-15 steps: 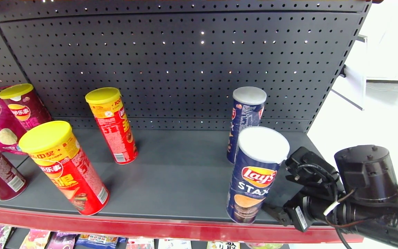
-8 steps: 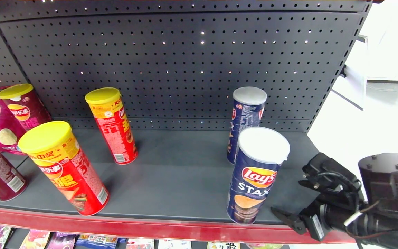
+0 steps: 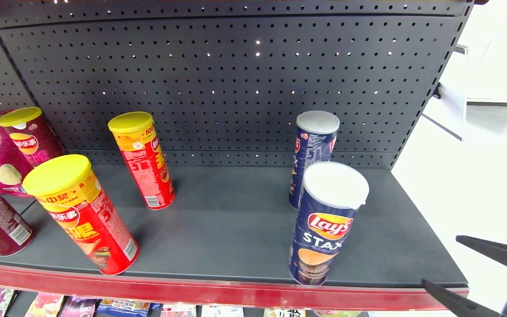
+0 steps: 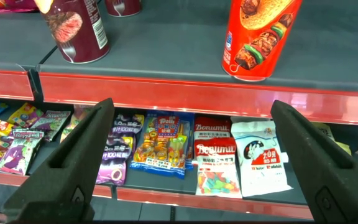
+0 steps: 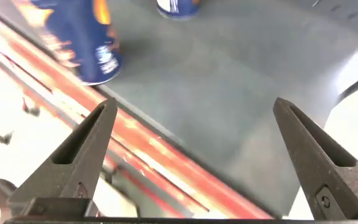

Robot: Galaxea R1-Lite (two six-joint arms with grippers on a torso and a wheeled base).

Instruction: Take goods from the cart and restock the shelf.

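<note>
On the grey shelf a blue chip can with a white lid stands upright near the front edge, and a second blue can stands behind it. My right gripper is open and empty, off the shelf's right front corner and apart from the cans. In the right wrist view the right gripper faces bare shelf, with the front blue can to one side. My left gripper is open and empty, lower down, facing the shelf's red front rail.
Two red cans with yellow lids and maroon cans stand on the shelf's left half. A pegboard back wall closes the rear. Snack packets fill the shelf below. Bare shelf lies between the red and blue cans.
My right arm has pulled back from beside the front blue can toward the lower right, off the shelf. The can stays standing where it was.
</note>
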